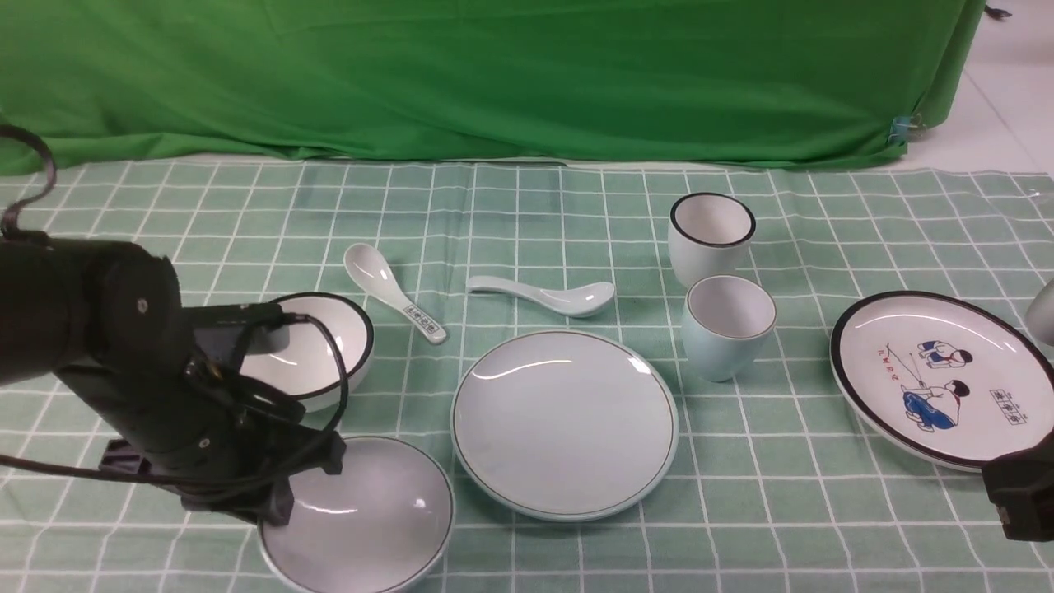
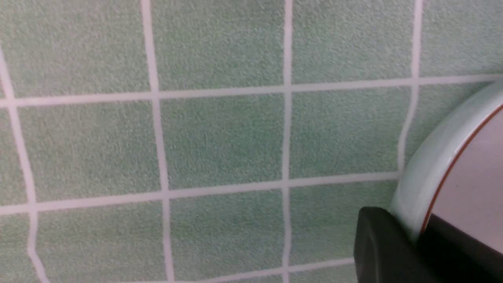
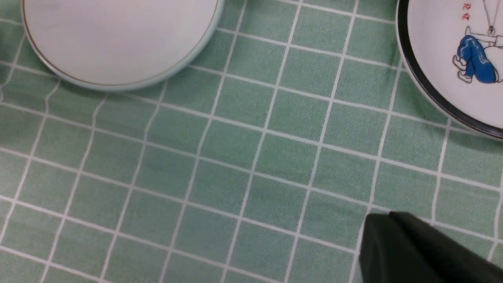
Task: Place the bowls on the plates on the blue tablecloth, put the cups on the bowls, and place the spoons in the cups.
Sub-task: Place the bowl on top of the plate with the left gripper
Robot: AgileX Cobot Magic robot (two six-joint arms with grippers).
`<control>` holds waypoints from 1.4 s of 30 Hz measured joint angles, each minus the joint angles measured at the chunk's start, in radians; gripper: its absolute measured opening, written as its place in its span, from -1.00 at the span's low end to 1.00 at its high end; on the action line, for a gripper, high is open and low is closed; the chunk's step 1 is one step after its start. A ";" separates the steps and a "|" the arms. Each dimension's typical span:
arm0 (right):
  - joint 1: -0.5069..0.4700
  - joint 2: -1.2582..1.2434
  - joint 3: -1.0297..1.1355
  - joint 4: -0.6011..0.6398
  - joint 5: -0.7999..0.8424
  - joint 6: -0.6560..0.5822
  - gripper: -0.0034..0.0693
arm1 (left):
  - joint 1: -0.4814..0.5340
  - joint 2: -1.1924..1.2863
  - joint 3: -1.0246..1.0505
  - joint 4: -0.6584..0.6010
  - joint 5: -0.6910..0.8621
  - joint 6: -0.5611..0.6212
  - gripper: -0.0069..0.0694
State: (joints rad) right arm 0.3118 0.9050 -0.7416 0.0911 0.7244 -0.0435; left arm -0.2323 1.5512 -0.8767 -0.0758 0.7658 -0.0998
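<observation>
My left gripper (image 1: 276, 498) is shut on the left rim of the shallow pale blue bowl (image 1: 370, 519) at the front left of the blue tablecloth (image 1: 527, 206). In the left wrist view one finger lies outside and one inside the bowl's rim (image 2: 428, 165). The white black-rimmed bowl (image 1: 329, 338) stands behind it. The pale blue plate (image 1: 564, 424) lies in the middle and the cartoon plate (image 1: 939, 375) at the right. A white cup (image 1: 710, 235) and a pale blue cup (image 1: 729, 329) stand between them. Further back lie a white spoon (image 1: 391, 288) and a blue spoon (image 1: 547, 295). My right gripper (image 3: 389, 220) is shut and holds nothing.
A bright green backdrop cloth (image 1: 494, 74) hangs along the far edge of the table. In the right wrist view the pale blue plate (image 3: 118, 35) and the cartoon plate (image 3: 444, 51) flank a stretch of bare gridded cloth.
</observation>
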 joint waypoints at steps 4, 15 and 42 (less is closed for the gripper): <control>0.000 0.000 0.000 0.000 0.000 0.000 -0.82 | -0.020 -0.052 -0.067 -0.021 0.040 0.024 -0.75; 0.000 0.000 0.000 0.000 0.000 0.000 -0.79 | -0.188 0.161 -0.410 -0.103 -0.004 0.023 -0.76; -0.030 0.389 -0.313 0.004 -0.019 0.008 -0.04 | -0.188 0.410 -0.544 -0.183 0.048 0.093 -0.68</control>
State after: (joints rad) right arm 0.2823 1.2939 -1.0544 0.0955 0.7054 -0.0356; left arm -0.4201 1.9608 -1.4209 -0.2587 0.8143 -0.0073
